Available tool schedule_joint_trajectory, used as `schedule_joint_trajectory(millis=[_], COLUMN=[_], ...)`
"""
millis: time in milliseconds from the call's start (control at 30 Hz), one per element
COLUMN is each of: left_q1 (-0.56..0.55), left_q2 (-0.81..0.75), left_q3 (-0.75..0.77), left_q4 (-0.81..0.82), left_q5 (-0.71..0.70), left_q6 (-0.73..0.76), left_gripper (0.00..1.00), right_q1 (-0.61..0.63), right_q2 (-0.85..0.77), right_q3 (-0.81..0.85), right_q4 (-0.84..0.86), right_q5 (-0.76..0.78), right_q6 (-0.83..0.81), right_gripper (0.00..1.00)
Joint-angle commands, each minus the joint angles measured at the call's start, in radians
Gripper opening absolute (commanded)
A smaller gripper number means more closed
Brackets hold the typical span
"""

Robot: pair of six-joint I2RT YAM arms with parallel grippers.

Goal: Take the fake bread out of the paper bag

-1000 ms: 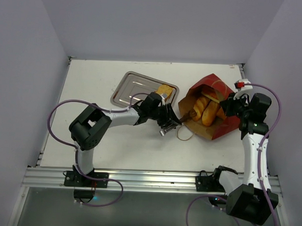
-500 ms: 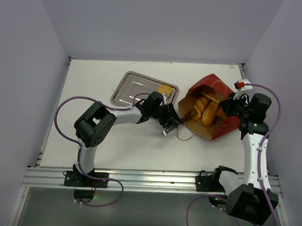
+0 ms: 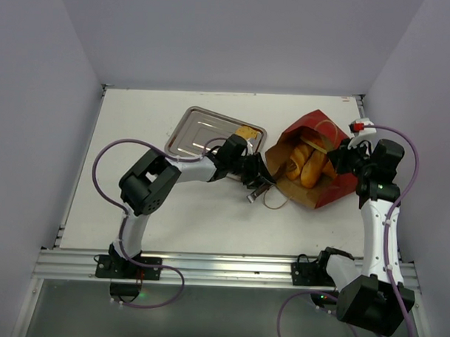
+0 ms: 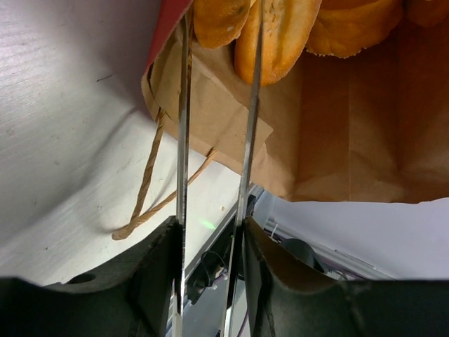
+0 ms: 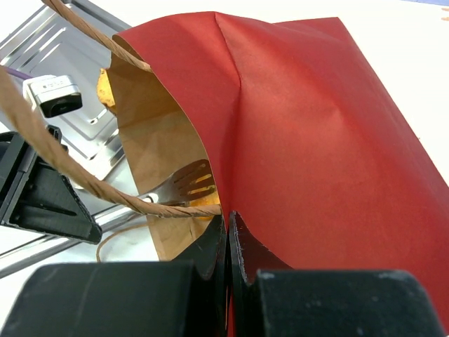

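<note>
The dark-red paper bag [image 3: 324, 136] lies on its side at the right, its mouth facing left. Several golden loaves of fake bread [image 3: 305, 162] lie inside. My left gripper [image 3: 251, 177] is closing on steel tongs [image 3: 273, 176] whose tips reach into the bag's mouth. In the left wrist view the gripper [image 4: 210, 228] holds the two tong blades [image 4: 184, 105] on either side of a loaf end [image 4: 219, 21], over the tan bag lining [image 4: 337, 126]. My right gripper [image 3: 342, 156] is shut on the bag's upper edge [image 5: 316, 126], jaws pinched [image 5: 227, 217].
A flat steel tray [image 3: 200, 131] lies left of the bag with a toast slice [image 3: 246, 133] at its right corner. A twine handle [image 3: 274, 200] lies on the table below the bag's mouth. The enclosure walls stand at the left, back and right.
My left arm has shifted right and pushed the tongs further into the bag's mouth. The right gripper and the bag have stayed where they were.
</note>
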Motion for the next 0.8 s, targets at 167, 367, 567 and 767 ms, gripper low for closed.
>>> schedule_joint_trajectory(millis=[167,367,567,767], left_q1=[0.007,0.010,0.010,0.010], left_q2=[-0.012,-0.086,-0.182,-0.268], left_q3=[0.048,0.022,-0.013,-0.054], left_q4=[0.046,0.026,-0.011,-0.077], left_q5=[0.030,0.025,0.017,0.039], left_q6=[0.057,0.130,0.193,0.249], left_gripper=[0.22,0.04,0.00,0.00], right_q1=[-0.001,0.001,-0.001,0.001], right_q2=[-0.023,-0.026,-0.030,-0.035], right_q3=[-0.006,-0.006,-0.006,-0.007], right_q4=[0.011,0.012,0.012,0.015], right_q5=[-0.037,-0.036,-0.030,-0.024], right_q6=[-0.003,0.000,0.001,0.001], right_gripper=[0.00,0.00,0.00,0.00])
